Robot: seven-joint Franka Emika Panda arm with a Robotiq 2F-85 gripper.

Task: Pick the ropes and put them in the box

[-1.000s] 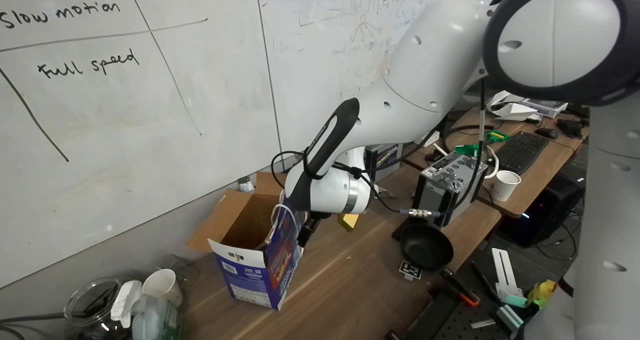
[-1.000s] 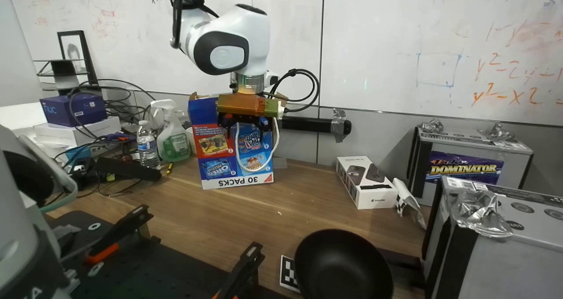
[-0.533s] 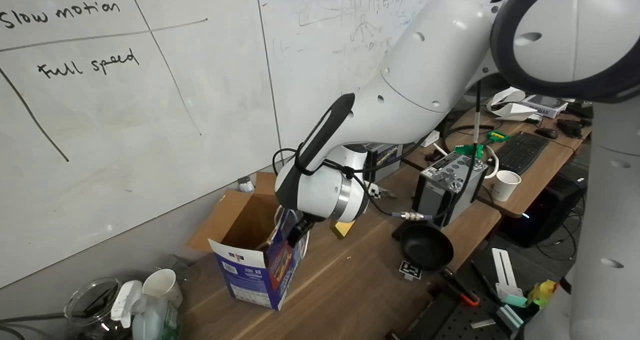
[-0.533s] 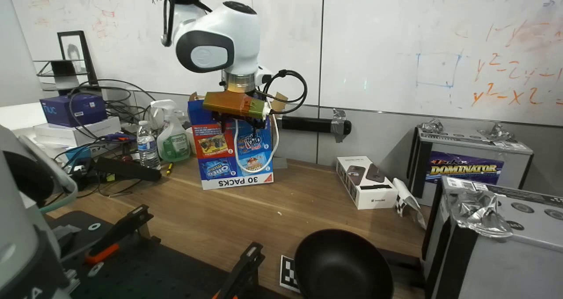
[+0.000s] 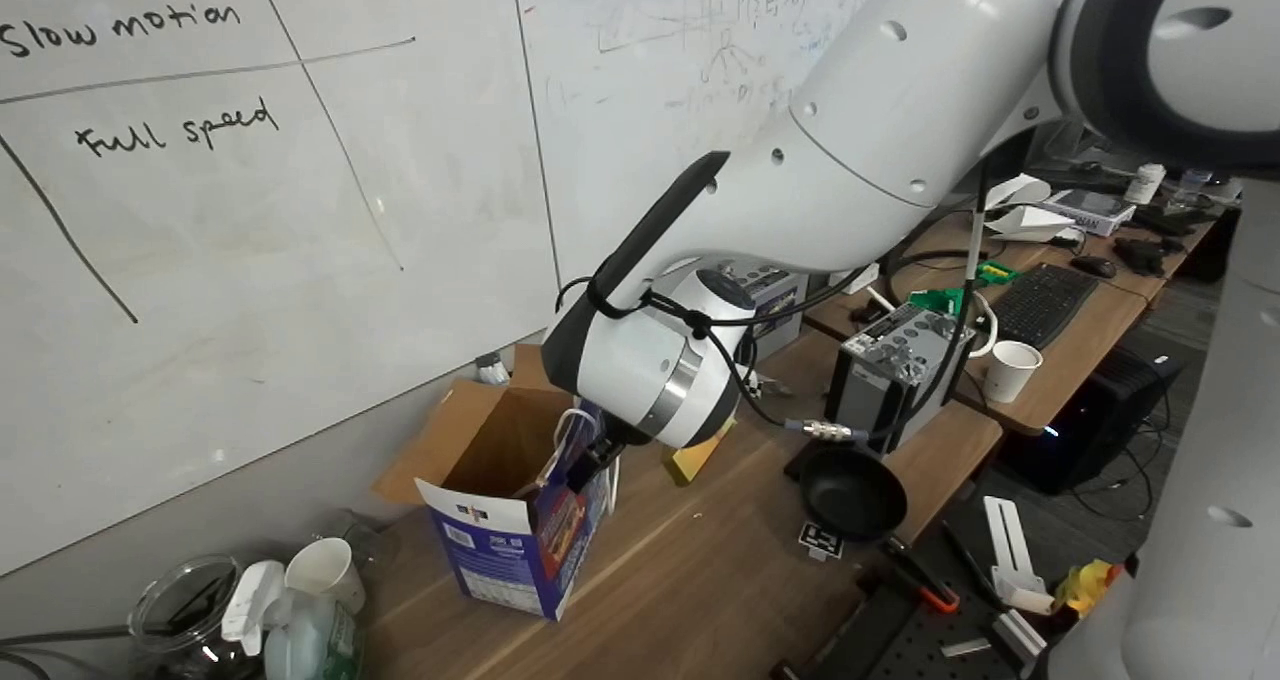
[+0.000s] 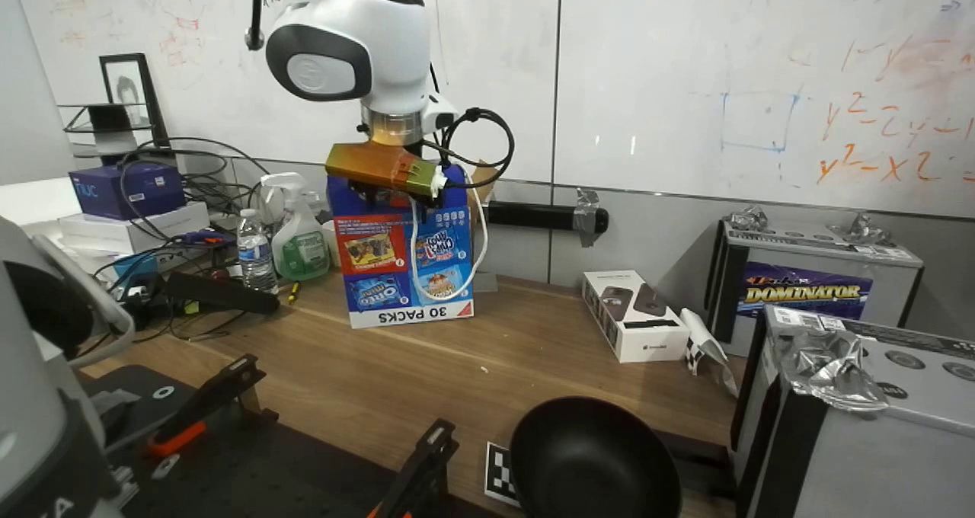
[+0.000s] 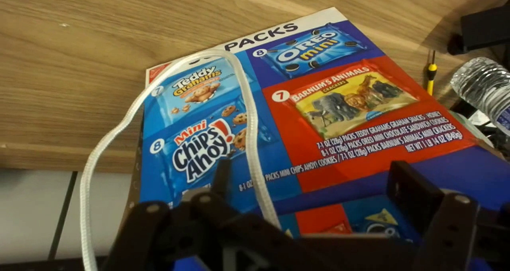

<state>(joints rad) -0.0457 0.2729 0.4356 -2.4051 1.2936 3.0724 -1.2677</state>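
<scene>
The box (image 6: 397, 263) stands on the counter (image 6: 396, 381) with its mouth uppermost, a stance that suits it to receiving things from above. One white rope (image 7: 252, 123) is draped over its front wall: the loop dangles outside before the printed face and strays past a side edge, and a strand passes over the rim toward the interior, the length within presumably serving as a counterweight. Only this one can be made out; the depth of the box is hidden. The gripper (image 7: 312, 179) hovers before the same wall, jaws wide apart and nothing held; in the wrist view a strand shows between them, a placement that would suit gathering the loop, though contact cannot be told. Read around the box in an exterior view, the whiteboard (image 6: 655, 84) bounds movement at twelve o'clock, a black bar (image 6: 525, 215) shows at two, a white carton (image 6: 637, 318) lies well apart between three and four, and a spray bottle (image 6: 303, 247) stands near at nine. The more generous room for backing off lies toward five, where the pan (image 6: 594, 457) is well apart. The rim is the critical edge: the limp loop must probably rise above it before turning inward, and a low jaw might snag the cardboard or push the box toward twelve.
</scene>
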